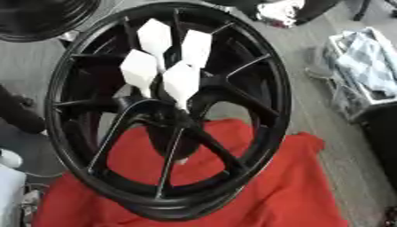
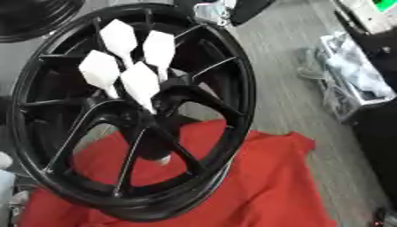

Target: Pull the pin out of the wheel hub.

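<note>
— Where do we find the pins?
— We see four white pins (image 1: 180, 82) clustered above the wheel hub (image 1: 174, 116), their narrow ends pointing down into it.
— And around them?
— The black wheel (image 1: 275, 102) stands tilted on a red cloth (image 1: 287, 186) over the grey floor (image 2: 279, 66).
— Our hands?
— We cannot tell their state; only one shows, at the top edge of our views.

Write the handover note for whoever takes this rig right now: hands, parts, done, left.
Hands: one shows at the top edge of both eye views.
Parts: black wheel stands tilted on a red cloth; four white pins stick out of the hub, clustered, heads up and outward.
Done: nothing visibly pulled; no pin lies loose.
Left: bring a hand in, grasp a pin, draw it out.
</note>
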Controlling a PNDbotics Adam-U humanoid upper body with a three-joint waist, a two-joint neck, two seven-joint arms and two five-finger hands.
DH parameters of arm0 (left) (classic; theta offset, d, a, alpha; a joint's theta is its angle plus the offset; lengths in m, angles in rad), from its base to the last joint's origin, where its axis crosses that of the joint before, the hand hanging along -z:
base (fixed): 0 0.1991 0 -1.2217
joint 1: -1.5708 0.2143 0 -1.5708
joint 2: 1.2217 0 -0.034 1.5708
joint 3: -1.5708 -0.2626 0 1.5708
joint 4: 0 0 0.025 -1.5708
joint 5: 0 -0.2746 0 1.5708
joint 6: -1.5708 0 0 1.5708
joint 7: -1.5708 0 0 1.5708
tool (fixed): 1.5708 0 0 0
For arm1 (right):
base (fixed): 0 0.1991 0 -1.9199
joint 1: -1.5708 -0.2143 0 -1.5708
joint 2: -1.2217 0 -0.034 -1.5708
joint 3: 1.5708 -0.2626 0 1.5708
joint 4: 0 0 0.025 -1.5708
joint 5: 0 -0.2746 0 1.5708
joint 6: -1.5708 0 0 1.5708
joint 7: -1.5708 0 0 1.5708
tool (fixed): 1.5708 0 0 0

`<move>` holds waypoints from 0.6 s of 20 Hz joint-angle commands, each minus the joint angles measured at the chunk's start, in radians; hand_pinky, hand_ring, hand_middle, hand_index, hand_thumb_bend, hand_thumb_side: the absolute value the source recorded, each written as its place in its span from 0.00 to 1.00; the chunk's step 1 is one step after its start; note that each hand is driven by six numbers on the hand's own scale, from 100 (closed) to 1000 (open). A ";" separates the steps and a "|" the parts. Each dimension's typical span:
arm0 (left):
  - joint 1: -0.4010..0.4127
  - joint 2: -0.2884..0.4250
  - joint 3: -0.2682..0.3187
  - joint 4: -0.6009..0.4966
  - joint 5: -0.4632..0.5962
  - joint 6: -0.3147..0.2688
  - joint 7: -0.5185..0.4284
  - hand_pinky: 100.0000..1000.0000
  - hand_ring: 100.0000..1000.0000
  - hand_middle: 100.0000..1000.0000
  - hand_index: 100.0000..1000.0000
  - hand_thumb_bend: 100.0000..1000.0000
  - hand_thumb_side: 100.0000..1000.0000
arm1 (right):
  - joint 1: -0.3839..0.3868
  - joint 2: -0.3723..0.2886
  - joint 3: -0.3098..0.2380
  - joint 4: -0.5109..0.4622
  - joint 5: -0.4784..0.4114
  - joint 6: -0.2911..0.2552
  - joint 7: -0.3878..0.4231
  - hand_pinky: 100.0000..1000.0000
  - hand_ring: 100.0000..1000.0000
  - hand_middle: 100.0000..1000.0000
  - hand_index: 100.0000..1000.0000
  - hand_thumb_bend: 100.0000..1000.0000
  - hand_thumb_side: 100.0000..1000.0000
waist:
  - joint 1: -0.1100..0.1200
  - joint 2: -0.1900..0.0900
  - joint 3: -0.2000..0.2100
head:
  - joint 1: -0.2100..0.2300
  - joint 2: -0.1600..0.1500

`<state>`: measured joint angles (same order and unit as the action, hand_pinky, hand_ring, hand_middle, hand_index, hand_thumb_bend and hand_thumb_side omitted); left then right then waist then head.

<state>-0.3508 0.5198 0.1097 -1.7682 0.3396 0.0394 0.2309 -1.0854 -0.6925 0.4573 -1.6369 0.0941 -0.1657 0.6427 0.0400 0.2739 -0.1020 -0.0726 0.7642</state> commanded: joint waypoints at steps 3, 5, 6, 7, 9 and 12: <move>-0.003 0.030 0.019 -0.007 0.002 0.000 0.009 0.82 0.73 0.66 0.82 0.09 0.75 | -0.012 0.029 -0.006 0.021 0.073 0.040 -0.001 0.81 0.76 0.73 0.84 0.02 0.49 | -0.002 -0.027 0.003 | 0.000 0.006; -0.002 0.028 0.020 -0.007 0.001 0.002 0.010 0.82 0.73 0.65 0.82 0.09 0.75 | -0.009 0.045 -0.008 0.031 0.098 0.049 -0.002 0.81 0.76 0.73 0.84 0.06 0.50 | -0.003 -0.027 0.005 | -0.002 0.006; -0.002 0.027 0.020 -0.006 0.001 0.004 0.011 0.82 0.73 0.65 0.82 0.09 0.75 | -0.008 0.052 -0.008 0.037 0.109 0.050 -0.002 0.81 0.76 0.73 0.84 0.07 0.50 | -0.004 -0.027 0.007 | -0.003 0.006; -0.003 0.025 0.020 -0.006 0.001 0.005 0.012 0.82 0.73 0.65 0.82 0.09 0.75 | -0.007 0.058 -0.008 0.042 0.120 0.051 -0.002 0.81 0.76 0.73 0.84 0.08 0.48 | -0.004 -0.027 0.009 | -0.005 0.006; -0.003 0.023 0.021 -0.007 0.002 0.006 0.014 0.82 0.73 0.65 0.82 0.09 0.75 | -0.004 0.072 -0.009 0.055 0.142 0.051 0.000 0.81 0.76 0.72 0.84 0.11 0.47 | -0.004 -0.027 0.013 | -0.008 0.006; -0.002 0.021 0.022 -0.006 0.001 0.008 0.017 0.82 0.73 0.64 0.81 0.09 0.75 | -0.002 0.090 -0.007 0.071 0.161 0.051 0.012 0.81 0.75 0.71 0.84 0.17 0.45 | -0.004 -0.028 0.019 | -0.013 0.006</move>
<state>-0.3458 0.5189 0.1167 -1.7678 0.3396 0.0482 0.2436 -1.0725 -0.5971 0.4581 -1.5687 0.2425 -0.1145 0.6512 0.0369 0.2735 -0.0839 -0.0820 0.7642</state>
